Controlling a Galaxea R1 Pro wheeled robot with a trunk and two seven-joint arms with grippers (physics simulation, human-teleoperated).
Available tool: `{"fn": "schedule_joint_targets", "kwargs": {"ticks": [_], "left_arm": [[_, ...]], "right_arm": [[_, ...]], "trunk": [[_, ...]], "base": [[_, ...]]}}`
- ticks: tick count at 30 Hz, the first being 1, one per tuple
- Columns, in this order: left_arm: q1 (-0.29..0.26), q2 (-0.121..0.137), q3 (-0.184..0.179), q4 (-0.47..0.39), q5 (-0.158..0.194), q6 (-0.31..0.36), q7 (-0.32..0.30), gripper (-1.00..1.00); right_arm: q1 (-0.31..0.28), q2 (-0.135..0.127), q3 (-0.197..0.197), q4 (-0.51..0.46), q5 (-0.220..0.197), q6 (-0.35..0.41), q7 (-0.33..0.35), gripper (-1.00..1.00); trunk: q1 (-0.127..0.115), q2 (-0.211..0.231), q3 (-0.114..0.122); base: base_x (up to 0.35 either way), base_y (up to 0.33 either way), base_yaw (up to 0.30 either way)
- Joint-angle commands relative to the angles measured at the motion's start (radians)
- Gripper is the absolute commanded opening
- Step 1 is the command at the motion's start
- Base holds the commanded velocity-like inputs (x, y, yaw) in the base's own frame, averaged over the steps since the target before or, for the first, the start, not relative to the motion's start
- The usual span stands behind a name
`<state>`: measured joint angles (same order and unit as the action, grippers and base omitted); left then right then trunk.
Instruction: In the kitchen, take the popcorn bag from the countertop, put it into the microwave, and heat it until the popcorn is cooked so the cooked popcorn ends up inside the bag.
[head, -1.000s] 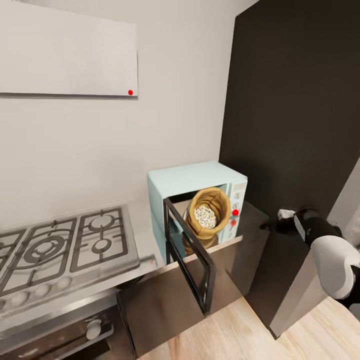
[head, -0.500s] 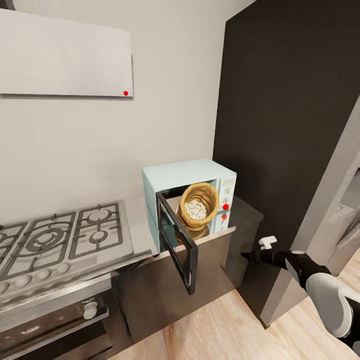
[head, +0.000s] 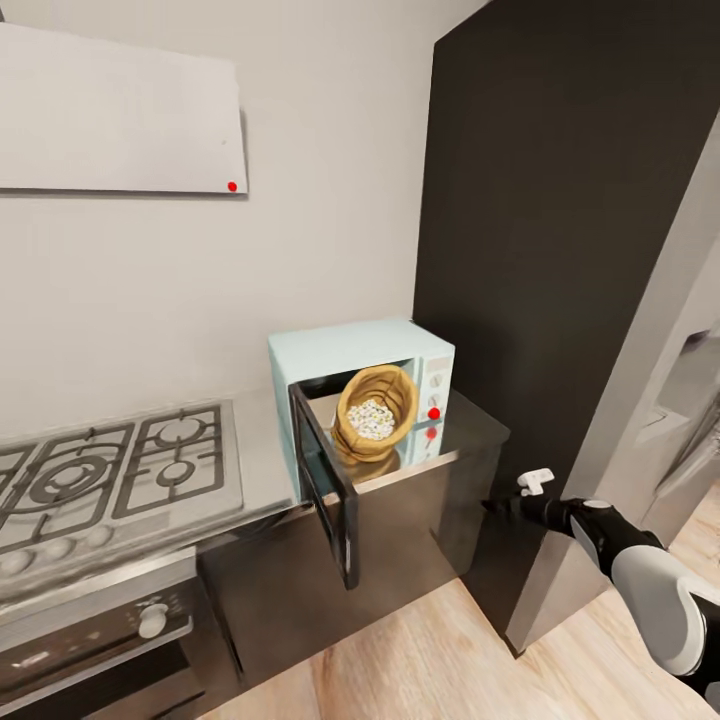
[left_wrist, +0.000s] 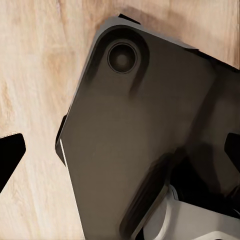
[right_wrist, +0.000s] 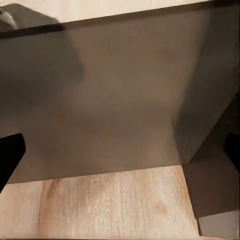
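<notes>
Against the back wall, the countertop (head: 260, 470) carries the microwave (head: 345, 355) at its right end, hard by a tall dark cabinet (head: 560, 200). Its dark glass door (head: 325, 485) hangs wide open, swung out to the left over the cabinet fronts. Inside the cavity sits the popcorn bag (head: 372, 412), tipped so its mouth faces outward, with the popcorn (head: 370, 418) showing as a pale heap inside the rim.

Low and to the right, the right gripper (head: 505, 505) points left toward the counter's end, below and right of the microwave. Both dark fingertips sit at the far edges of its wrist view, so the jaws stand wide and empty. From there the door lies up and to the left, nearer this arm, I'd judge, and it needs pushing shut next. The left gripper (left_wrist: 120, 150) is spread wide too, over the wooden floor.
</notes>
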<state>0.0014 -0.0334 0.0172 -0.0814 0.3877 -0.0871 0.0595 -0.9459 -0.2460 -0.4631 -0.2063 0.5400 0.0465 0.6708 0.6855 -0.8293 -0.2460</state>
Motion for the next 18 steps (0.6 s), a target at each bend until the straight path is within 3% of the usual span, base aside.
{"fn": "schedule_joint_targets", "kwargs": {"ticks": [1, 9, 18], "left_arm": [[0.000, 0.000, 0.001, -0.001, 0.002, -0.002, 0.003, 1.00], [0.000, 0.000, 0.001, -0.001, 0.002, -0.002, 0.003, 1.00], [0.000, 0.000, 0.003, -0.002, 0.002, -0.002, 0.003, 1.00]], "right_arm": [[-0.001, 0.000, -0.008, 0.000, 0.008, 0.002, 0.007, 1.00], [-0.001, -0.007, -0.008, -0.011, 0.009, -0.004, 0.010, 1.00], [-0.001, -0.003, -0.008, -0.012, -0.001, 0.051, 0.010, 1.00]], "trunk": [[0.000, -0.001, -0.001], [0.000, -0.001, -0.001], [0.000, -0.001, -0.001]], "base": [[0.000, -0.279, 0.000], [0.000, -0.279, 0.000], [0.000, -0.031, 0.023]]}}
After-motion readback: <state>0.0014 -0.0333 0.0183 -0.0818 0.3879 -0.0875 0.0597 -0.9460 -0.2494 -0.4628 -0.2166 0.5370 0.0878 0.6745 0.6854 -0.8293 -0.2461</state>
